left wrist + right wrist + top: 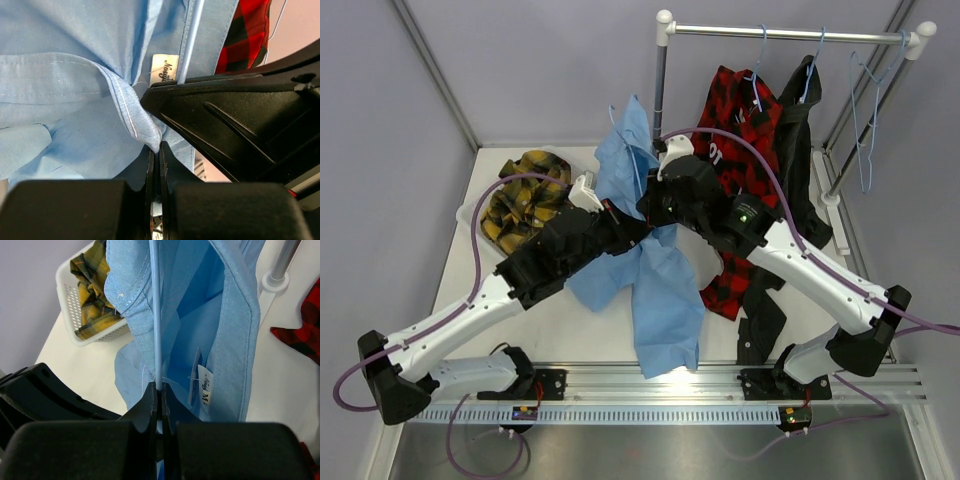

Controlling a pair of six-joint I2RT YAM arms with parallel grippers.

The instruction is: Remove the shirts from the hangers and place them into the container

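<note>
The left arm (470, 310) reaches up from the lower left of the top view and the right arm (820, 275) from the lower right. Both bend inward, so their black wrists meet near the centre of the frame. The left gripper (155, 152) has its jaws pressed together on a fold of the light blue shirt (65, 100), and the right gripper (159, 390) is clamped on the thin wire of a hanger (155, 315).

The draped light blue shirt (660, 300), the left arm (540, 265) and the right arm (795, 255) crowd the table's (582, 338) middle — bare room lies leftward, before the container (67, 307).
</note>
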